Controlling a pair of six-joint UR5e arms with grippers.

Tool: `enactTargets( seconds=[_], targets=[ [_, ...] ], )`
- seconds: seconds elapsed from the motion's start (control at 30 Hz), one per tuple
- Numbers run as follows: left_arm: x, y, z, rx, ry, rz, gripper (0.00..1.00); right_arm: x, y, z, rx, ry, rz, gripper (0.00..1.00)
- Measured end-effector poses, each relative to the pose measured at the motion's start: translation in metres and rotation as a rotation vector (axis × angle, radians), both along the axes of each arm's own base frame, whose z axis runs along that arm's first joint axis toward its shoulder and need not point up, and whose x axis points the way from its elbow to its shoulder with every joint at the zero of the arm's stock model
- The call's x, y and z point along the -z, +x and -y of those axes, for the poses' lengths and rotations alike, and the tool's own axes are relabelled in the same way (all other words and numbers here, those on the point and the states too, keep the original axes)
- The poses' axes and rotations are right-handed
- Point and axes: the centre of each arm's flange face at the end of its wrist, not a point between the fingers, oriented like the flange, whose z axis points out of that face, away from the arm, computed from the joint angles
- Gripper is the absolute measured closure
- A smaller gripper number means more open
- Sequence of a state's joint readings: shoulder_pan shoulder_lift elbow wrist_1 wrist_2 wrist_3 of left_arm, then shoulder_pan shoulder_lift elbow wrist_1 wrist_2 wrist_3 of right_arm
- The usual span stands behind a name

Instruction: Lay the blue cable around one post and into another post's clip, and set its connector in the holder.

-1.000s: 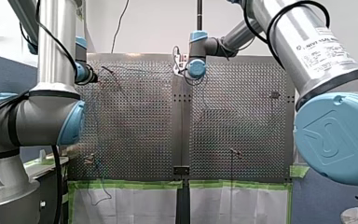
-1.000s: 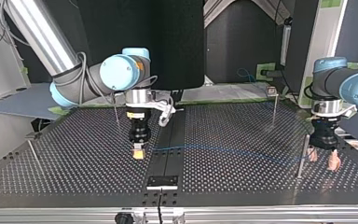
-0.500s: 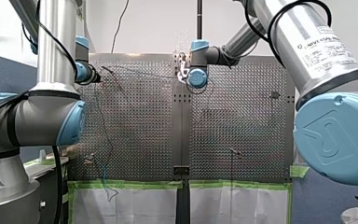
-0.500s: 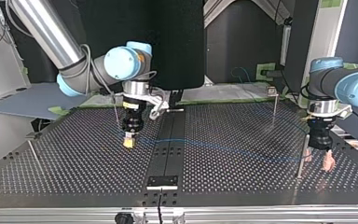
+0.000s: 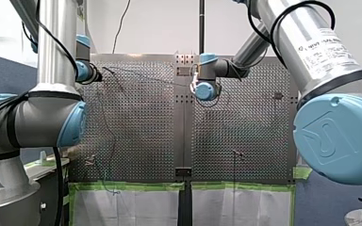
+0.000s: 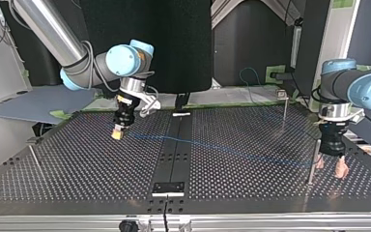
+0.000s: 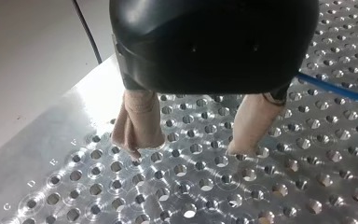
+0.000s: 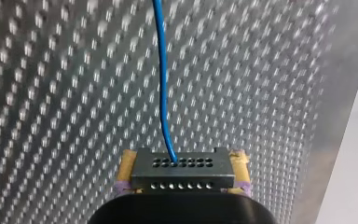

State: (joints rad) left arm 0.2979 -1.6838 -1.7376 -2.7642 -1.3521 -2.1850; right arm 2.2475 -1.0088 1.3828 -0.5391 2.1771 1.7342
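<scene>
The blue cable [image 6: 232,152] runs low over the perforated table [image 6: 77,179], from my right gripper [image 6: 118,136] to a thin post [image 6: 312,164] at the top view's right. My right gripper is shut on the cable's connector [image 8: 182,170], a black block with rows of holes held between yellow pads. The blue cable [image 8: 162,70] leads straight out ahead of it. My left gripper [image 6: 329,167] hangs just beside that post, open, with nothing between its beige pads [image 7: 137,119]. The cable [image 7: 335,89] passes to one side of them.
A taller post with a clip [image 6: 284,108] stands at the back right of the top view, and another thin post [image 6: 35,162] at its left. A small black plate [image 6: 169,187] sits at the front middle on the centre strip. The table's edge lies close by my left gripper.
My right gripper has carried the connector toward the top view's left and further back, drawing the cable with it. My left gripper has stayed almost where it was, still open.
</scene>
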Motion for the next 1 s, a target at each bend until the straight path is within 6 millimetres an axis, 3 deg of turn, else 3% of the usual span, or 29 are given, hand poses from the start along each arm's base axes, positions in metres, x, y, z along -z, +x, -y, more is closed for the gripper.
enactTargets(
  seconds=[0.43,1.0],
  targets=[
    [0.000,0.000,-0.004,-0.004,-0.025,0.004,0.00,0.048,-0.031,-0.002,0.113,0.015,-0.049,1.00],
    [0.000,0.000,-0.011,-0.017,-0.026,0.004,0.00,0.183,-0.067,-0.016,0.162,0.121,-0.078,1.00]
  ],
)
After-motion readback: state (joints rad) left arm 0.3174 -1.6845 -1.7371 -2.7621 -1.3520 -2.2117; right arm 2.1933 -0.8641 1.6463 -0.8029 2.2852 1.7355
